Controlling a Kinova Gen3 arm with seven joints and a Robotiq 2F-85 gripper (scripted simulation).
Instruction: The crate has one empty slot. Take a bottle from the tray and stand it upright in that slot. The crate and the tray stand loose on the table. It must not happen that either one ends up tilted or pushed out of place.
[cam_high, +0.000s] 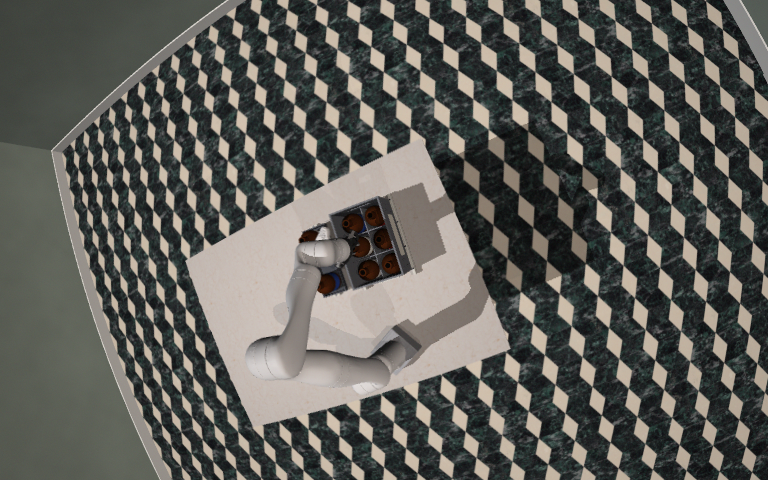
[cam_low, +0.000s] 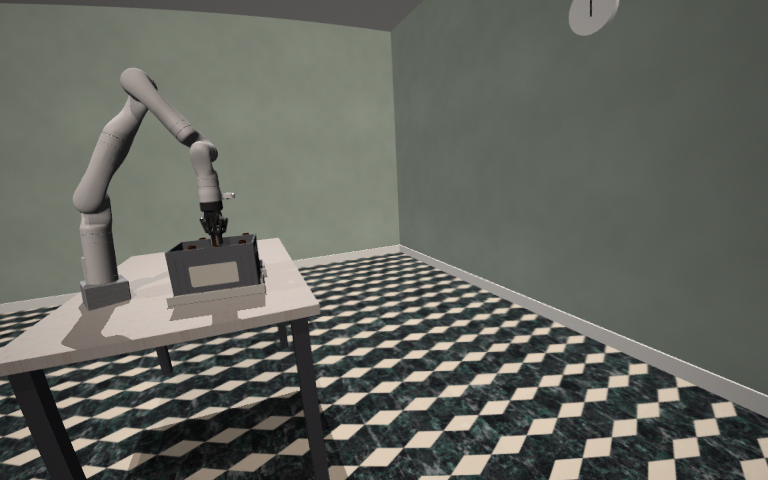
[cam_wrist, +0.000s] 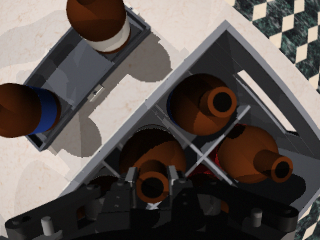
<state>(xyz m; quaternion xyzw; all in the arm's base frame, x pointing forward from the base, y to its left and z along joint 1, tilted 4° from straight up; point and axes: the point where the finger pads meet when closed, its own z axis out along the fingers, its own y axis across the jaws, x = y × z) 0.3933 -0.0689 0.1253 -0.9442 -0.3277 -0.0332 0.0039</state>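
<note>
Here your gripper (cam_wrist: 152, 183) clamps the bottle (cam_wrist: 152, 187) by its neck, inside the crate (cam_wrist: 200, 60). Release it tilted and it may lean on the divider.

Brown bottles (cam_wrist: 200, 103) fill a grey crate (cam_low: 212, 274); the pale cream bench (cam_high: 249, 283) stands on a dark green-and-cream checked floor (cam_low: 509, 396).

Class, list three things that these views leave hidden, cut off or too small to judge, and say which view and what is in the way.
1. Wrist view: the held bottle's upper body hides its base, so how deep it sits in its slot is unknown.
2. Exterior view: the crate hides the tray.
3. Top view: the arm covers most of the tray.
</note>
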